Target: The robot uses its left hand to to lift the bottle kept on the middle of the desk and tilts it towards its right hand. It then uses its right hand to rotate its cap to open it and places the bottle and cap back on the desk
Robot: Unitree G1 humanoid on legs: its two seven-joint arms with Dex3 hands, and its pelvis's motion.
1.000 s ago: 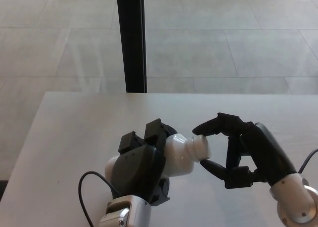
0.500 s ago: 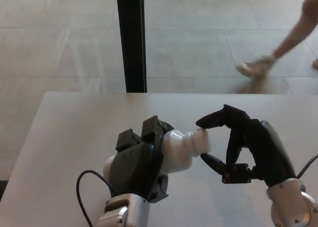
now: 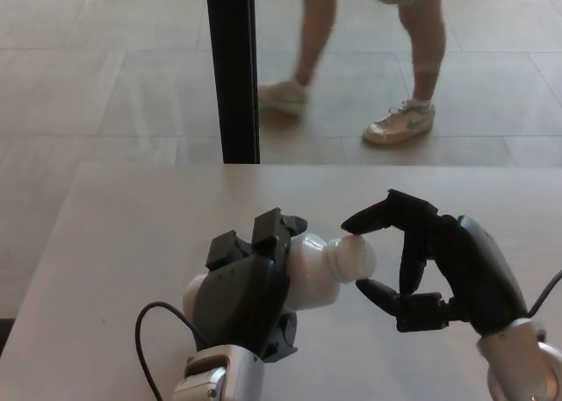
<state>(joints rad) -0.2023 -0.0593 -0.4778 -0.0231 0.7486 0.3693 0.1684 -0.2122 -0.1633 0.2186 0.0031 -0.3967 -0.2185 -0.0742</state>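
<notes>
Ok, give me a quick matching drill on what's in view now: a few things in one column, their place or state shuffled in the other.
Things:
1. bottle
2. cap
3. left hand
4. pole

States:
A. pinched between fingertips of the right hand
B. upright, beyond the desk
C. white, tilted toward the right hand
D. wrapped around the bottle's body

Pairs: 1-C, 2-A, 3-D, 4-B

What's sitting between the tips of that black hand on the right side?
In the head view, the white cap of the bottle lies between the right hand's fingertips; the left hand holds the bottle.
</notes>
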